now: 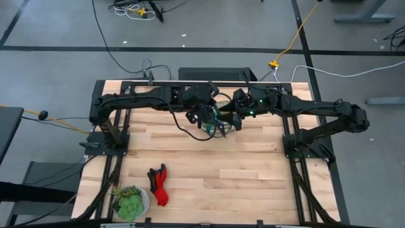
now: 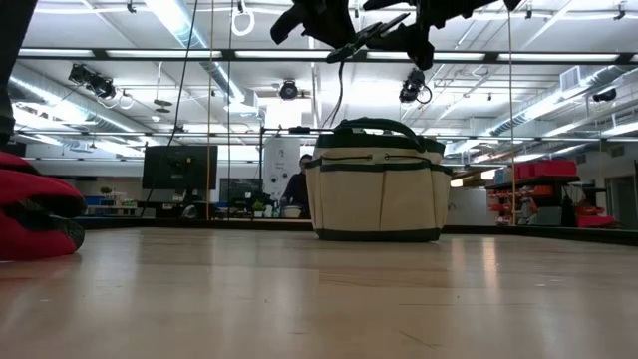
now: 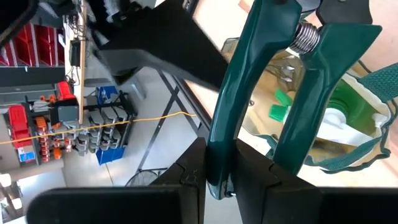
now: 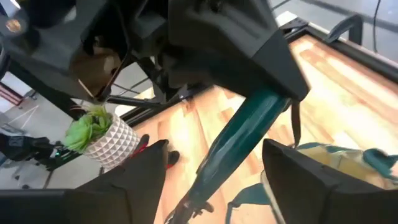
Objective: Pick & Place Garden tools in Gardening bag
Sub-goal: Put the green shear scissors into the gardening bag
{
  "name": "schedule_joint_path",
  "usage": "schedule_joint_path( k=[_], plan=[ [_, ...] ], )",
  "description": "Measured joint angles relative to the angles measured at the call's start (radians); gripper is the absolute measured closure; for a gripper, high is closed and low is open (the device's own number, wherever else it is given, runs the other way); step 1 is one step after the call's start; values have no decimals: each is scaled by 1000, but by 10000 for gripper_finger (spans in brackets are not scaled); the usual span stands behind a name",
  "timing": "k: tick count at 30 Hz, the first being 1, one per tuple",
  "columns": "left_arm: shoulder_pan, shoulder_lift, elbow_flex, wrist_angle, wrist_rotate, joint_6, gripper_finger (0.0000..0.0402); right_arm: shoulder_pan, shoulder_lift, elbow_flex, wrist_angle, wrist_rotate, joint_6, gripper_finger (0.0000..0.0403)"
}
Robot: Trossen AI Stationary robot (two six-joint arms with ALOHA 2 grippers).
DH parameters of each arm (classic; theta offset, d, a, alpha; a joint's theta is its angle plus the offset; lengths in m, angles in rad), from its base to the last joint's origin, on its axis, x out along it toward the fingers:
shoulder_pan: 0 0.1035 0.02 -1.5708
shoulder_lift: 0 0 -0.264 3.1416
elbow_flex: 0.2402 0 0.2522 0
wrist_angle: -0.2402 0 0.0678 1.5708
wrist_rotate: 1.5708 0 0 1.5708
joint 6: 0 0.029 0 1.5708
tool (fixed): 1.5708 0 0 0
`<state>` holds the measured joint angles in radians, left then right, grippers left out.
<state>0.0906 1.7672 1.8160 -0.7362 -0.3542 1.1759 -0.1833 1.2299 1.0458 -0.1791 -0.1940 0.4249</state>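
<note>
Clamped in left gripper [image 3: 227,174], green-handled steel pruning shears [image 3: 273,93] risk snagging tan fabric bag [image 2: 377,184] at twelve o'clock, right gripper [image 4: 211,168] open alongside

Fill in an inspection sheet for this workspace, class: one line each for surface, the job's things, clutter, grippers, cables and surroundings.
Surface: wooden table, mostly bare.
Job's things: gardening bag upright at the table's far middle, a green round piece with white handle inside; pruning shears above the bag; red-and-black gloves near the front left.
Clutter: potted plant at the front left corner.
Grippers: left gripper shut on the pruning shears' handle; right gripper open, its fingers either side of the same handle, above the bag.
Cables: yellow cable and dark cables on the floor behind the table.
Surroundings: workshop with shelving; a person far behind the bag.
</note>
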Motion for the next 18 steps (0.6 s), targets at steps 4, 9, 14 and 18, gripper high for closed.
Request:
schedule_joint_path(
  k=[4, 9, 14, 18],
  plan=[
    [-6, 0, 0, 2, 7, 4, 342, -8, 7, 0, 1, -2, 11, 162],
    [-19, 0, 0, 6, 10, 19, 342, -19, 17, 0, 12, -9, 15, 181],
    [-25, 0, 0, 6, 11, 27, 342, -23, 17, 0, 16, -9, 17, 196],
    [-27, 0, 0, 6, 10, 26, 342, -24, 17, 0, 28, -29, 38, 205]
  ],
)
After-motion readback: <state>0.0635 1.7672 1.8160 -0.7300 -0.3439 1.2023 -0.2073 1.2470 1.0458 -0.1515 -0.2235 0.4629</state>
